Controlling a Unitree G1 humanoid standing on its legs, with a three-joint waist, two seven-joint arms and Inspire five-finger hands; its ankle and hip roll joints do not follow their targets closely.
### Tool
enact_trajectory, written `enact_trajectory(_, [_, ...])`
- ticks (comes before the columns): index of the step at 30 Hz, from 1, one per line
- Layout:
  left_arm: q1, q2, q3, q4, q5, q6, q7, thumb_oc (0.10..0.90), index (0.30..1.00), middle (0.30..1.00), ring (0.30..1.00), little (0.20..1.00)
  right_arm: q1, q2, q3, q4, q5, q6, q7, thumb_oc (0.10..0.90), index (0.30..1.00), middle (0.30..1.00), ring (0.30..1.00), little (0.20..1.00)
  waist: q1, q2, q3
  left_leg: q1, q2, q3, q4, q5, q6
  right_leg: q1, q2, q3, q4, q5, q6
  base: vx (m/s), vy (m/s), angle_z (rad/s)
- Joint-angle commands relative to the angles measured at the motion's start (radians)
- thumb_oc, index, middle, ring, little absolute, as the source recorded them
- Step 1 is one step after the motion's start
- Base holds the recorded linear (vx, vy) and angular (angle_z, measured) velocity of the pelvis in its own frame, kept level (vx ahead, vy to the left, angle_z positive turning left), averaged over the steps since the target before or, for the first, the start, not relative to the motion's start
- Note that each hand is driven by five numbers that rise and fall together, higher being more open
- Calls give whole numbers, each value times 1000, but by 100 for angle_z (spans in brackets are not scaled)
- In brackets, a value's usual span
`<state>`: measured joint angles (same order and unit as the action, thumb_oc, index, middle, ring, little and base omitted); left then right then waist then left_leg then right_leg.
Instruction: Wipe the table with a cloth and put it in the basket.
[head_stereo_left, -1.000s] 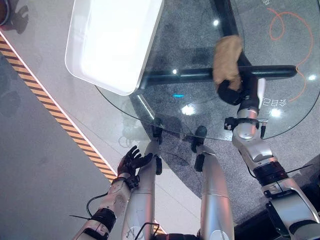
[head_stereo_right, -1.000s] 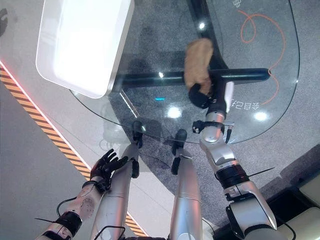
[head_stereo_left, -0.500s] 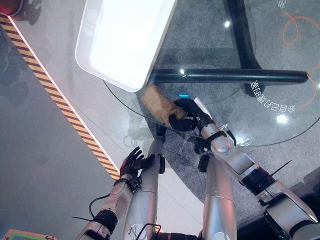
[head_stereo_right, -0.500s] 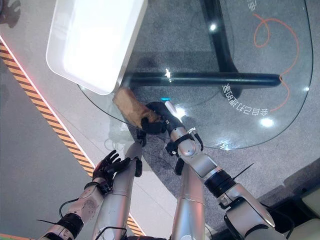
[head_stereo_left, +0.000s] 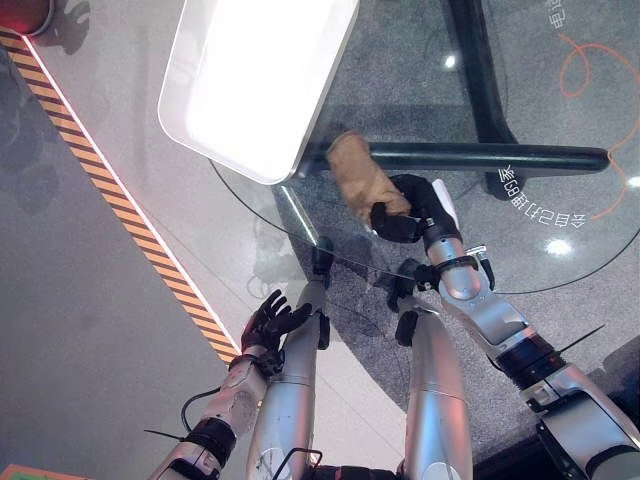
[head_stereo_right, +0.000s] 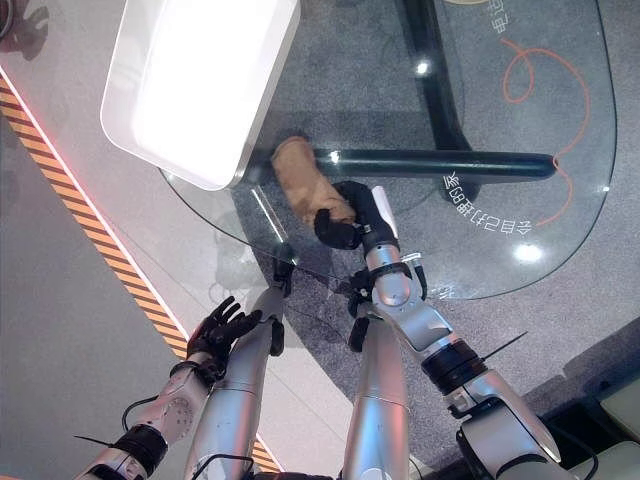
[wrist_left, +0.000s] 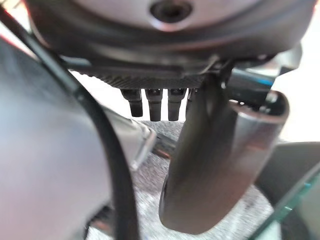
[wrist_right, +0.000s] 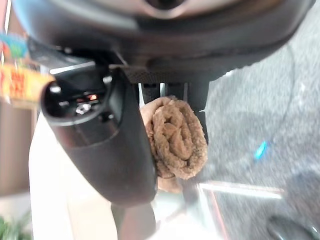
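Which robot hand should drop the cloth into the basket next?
Right. The right robot hand already grips the cloth beside the white basket; the left robot hand hangs open beside the table.

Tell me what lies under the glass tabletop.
Through the glass tabletop show a black crossbar and grey speckled floor. The white basket and the brown cloth in the right hand cover the rest.

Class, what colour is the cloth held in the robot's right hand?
Light brown, a tan terry cloth; the right wrist view shows it best, bunched in the right hand.
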<state>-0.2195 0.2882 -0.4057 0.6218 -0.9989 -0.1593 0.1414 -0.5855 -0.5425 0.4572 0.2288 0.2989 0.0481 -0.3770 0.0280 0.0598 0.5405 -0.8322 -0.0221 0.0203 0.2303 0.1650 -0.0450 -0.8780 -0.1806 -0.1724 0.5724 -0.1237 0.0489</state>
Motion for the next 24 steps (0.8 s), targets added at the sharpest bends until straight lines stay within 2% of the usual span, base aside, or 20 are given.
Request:
enact_trajectory(1, [95, 0, 11, -122, -101, -42, -32, 800, 900, 900, 900, 900, 13, -7, -64, -216, -6, -156, -9, 100, 300, 300, 300, 200, -11, 12, -21, 30, -34, 100, 175, -241, 22, 37, 54, -13, -217, 146, 55, -34, -34, -2])
enact_trajectory(2, [101, 2, 17, -139, -126, -44, -37, 800, 900, 900, 900, 900, 25, -8, -74, -222, -11, -159, -5, 100, 300, 300, 300, 200, -12, 11, -21, 37, -34, 99, 170, -239, 22, 44, 55, -13, -221, 147, 55, -96, -44, -2])
enact_trajectory(3, [90, 2, 32, -156, -153, -45, -46, 800, 900, 900, 900, 900, 19, -11, -88, -230, -15, -159, 1, 100, 300, 300, 300, 200, -17, 7, -21, 12, -37, 104, 156, -204, 28, 22, 51, -19, -237, 179, 46, -101, -50, -2])
enact_trajectory(7, [119, 6, 67, -193, -257, -32, -89, 800, 900, 900, 900, 900, 66, -5, -110, -237, -30, -176, 23, 100, 300, 300, 300, 200, -19, 3, -21, 54, -35, 100, 140, -206, 27, 62, 56, -23, -241, 167, 44, -52, -43, -3])
enact_trajectory(16, [184, 25, 115, -206, -267, 27, -232, 800, 900, 900, 900, 900, 134, -7, -136, -261, -15, -205, 65, 100, 300, 300, 300, 200, -18, -10, -21, 163, -27, 101, 107, -206, 23, 178, 72, -33, -262, 141, 36, -38, -45, -3])
enact_trajectory(24, [238, 53, 107, -339, -338, 99, -351, 800, 900, 900, 900, 900, 178, -24, -170, -341, 39, -225, 121, 100, 300, 300, 300, 200, -17, -17, -21, 220, -21, 100, 117, -221, 27, 243, 78, -39, -253, 121, 24, -5, -9, -1])
